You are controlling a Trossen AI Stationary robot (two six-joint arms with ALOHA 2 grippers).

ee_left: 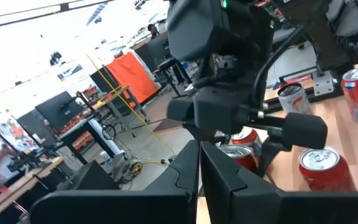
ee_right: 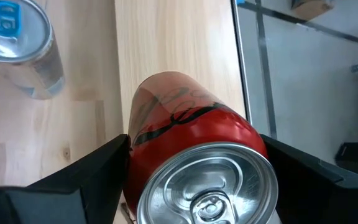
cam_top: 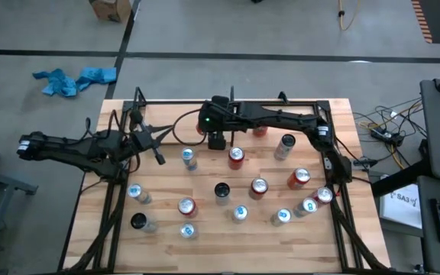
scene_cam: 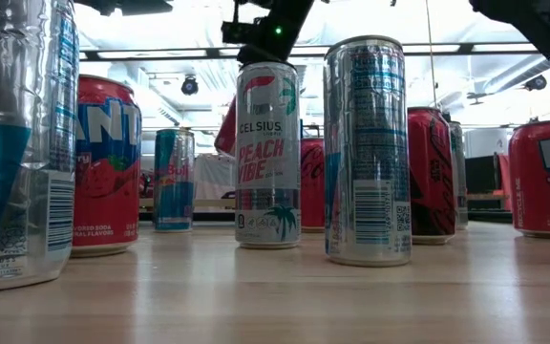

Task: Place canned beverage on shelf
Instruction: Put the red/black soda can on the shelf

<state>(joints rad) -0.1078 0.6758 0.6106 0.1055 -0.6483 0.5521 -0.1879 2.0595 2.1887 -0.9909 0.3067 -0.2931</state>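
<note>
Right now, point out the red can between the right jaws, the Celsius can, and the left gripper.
red can (ee_right: pixel 194 146): right wrist view, red side wall.
Celsius can (scene_cam: pixel 267 153): low view, label front.
left gripper (cam_top: pixel 159 158): high view, fingertip end.

We see the bench (cam_top: pixel 205 237) from above with upright cans spread over its near and right parts. The right gripper (cam_top: pixel 216 140) sits near the far middle of the bench, and a can (ee_right: pixel 191 162) lies between its two fingers (ee_right: pixel 79 177), which stand on either side of it. Just right of that gripper stands another can (cam_top: pixel 236 156), with one more (cam_top: pixel 189 157) to its left. The left gripper (cam_top: pixel 159 157) rests over the left far part of the bench, beside the frame's left rail (cam_top: pixel 113 198). A cluster of cans (cam_top: pixel 312 200) sits along the right edge, and a lone can (cam_top: pixel 138 221) stands near the left front.
</note>
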